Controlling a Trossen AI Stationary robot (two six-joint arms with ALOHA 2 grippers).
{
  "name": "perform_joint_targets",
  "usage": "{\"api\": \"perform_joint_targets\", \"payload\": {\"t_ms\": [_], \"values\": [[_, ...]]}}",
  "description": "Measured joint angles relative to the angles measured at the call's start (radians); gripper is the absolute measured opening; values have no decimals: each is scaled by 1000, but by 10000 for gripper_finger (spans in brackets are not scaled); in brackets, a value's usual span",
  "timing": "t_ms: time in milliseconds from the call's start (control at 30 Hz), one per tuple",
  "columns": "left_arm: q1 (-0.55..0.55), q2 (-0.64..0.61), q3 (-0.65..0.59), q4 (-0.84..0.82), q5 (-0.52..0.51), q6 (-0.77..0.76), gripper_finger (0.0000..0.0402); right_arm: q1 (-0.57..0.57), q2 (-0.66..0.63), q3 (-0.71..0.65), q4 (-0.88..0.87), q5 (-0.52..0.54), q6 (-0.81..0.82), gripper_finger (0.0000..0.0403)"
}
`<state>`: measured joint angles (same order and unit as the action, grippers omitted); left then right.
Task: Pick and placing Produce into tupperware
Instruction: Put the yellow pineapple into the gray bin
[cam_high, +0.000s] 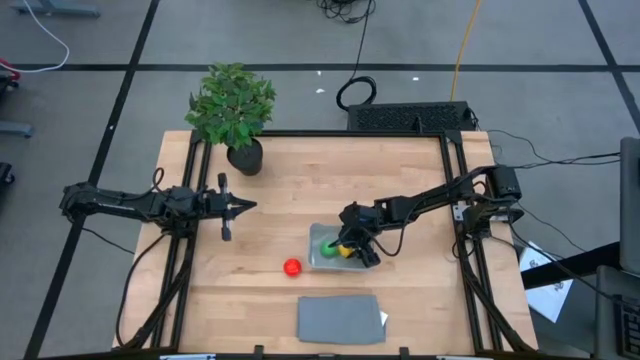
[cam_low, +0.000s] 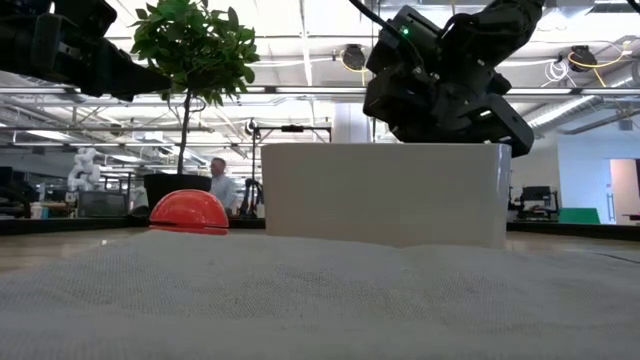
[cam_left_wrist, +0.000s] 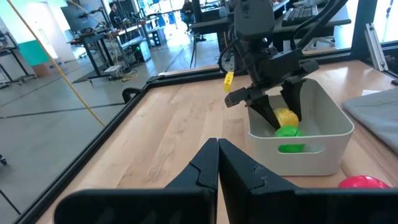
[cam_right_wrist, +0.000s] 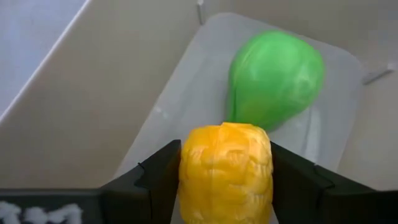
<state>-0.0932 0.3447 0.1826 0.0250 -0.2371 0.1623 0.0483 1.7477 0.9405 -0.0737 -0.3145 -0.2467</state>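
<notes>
Wooden table (cam_high: 280, 180) with a potted plant (cam_high: 233, 105) at the back corner and a flat grey cloth (cam_high: 340, 318) near the front edge. Left gripper (cam_high: 248, 207) parked off to its side of the table, well apart from everything, fingers pressed together on nothing.

Tub (cam_high: 324, 248) sitting mid-table, green ball (cam_right_wrist: 275, 78) already lying inside. Right gripper (cam_high: 358, 250) down in the tub, fingers (cam_right_wrist: 158, 177) flanking the yellow piece (cam_right_wrist: 225, 171) on both sides; looks like still pinching it, though maybe just starting to loosen, hard to call. Red ball (cam_high: 291, 267) still out on the wood, just beside the tub.

Handling guess: light hollow toy stuff, probably a bit squishy. Yellow one bumpy, so decent grip across the middle. Red one smooth and round, likely to roll or squirt out, so best squeezed straight across its widest part.
</notes>
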Motion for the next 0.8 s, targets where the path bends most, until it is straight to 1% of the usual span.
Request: {"api": "perform_joint_targets", "payload": {"t_ms": [333, 467, 800], "values": [[0, 0, 0, -8, 0, -1, 15, 0, 0, 0, 4, 4, 22, 253], [0, 0, 0, -8, 0, -3, 15, 1, 0, 3, 1, 4, 24, 260], [0, 0, 0, -8, 0, -3, 15, 29, 0, 58, -32, 5, 18, 260]]}}
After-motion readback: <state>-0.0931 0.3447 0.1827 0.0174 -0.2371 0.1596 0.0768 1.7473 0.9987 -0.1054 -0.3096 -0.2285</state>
